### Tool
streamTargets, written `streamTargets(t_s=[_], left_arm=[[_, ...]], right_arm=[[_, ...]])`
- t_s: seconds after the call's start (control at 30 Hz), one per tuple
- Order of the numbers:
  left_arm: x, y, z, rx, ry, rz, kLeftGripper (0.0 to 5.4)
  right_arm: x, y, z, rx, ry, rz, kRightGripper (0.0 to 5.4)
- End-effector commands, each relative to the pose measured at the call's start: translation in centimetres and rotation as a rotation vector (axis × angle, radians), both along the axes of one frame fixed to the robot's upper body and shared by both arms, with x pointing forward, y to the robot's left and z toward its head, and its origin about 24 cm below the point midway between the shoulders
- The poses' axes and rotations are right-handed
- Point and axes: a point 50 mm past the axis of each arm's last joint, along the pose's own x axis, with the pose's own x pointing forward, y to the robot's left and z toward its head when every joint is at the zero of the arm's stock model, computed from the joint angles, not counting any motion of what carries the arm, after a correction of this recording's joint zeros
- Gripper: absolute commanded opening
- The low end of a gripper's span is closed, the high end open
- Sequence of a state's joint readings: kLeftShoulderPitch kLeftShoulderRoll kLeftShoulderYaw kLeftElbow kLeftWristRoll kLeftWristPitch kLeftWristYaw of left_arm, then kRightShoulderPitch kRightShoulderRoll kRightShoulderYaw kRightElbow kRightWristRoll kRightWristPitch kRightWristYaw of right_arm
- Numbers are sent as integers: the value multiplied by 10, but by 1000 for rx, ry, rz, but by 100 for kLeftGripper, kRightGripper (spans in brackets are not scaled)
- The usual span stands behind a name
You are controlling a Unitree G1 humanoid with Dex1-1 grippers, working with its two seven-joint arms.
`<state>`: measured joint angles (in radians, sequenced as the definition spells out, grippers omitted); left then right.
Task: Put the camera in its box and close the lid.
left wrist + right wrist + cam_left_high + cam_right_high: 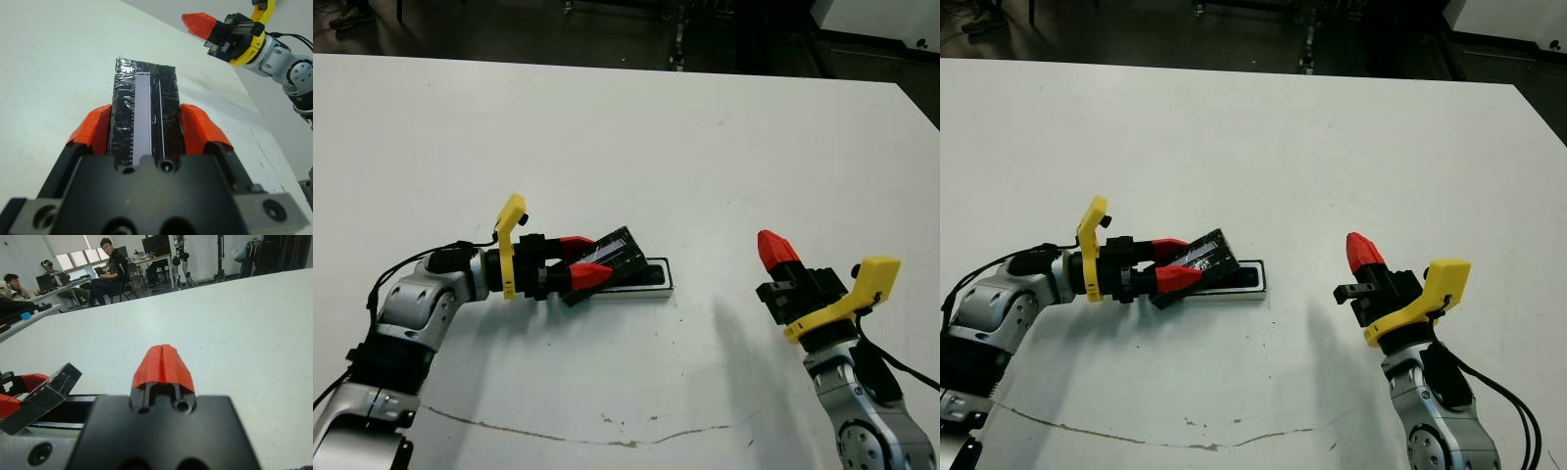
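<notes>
My left gripper (590, 259) is shut on the lid (622, 250), a flat glossy black cover held by its long sides. The lid tilts up over the left end of the box (658, 285), a shallow white-rimmed tray lying on the table. In the left wrist view the lid (144, 83) sits between the red fingers (95, 129) with a pale reflected stripe on it. The box's uncovered end looks dark inside; I cannot tell whether that is the camera. My right gripper (773, 250) is shut and holds nothing, well to the right of the box.
A thin brownish line (607, 441) crosses the table (626, 127) near its front edge. In the right wrist view, people (110, 269) sit at desks beyond the table's far side.
</notes>
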<state>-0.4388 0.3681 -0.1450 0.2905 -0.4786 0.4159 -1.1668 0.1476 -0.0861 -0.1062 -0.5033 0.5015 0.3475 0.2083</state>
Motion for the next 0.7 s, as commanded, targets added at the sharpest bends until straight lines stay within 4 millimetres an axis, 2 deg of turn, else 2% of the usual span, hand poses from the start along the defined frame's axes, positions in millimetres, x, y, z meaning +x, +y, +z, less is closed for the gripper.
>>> streamTargets(t_s=[0.03,0.7], left_arm=[[-2,-9,-16,37,63,-23,313],[-6,-25,-28,54,63,-110,313]], right_arm=[[-1,-3,0,-4,10,-13,0],[-2,-4,-1,-7,14,-15,0]])
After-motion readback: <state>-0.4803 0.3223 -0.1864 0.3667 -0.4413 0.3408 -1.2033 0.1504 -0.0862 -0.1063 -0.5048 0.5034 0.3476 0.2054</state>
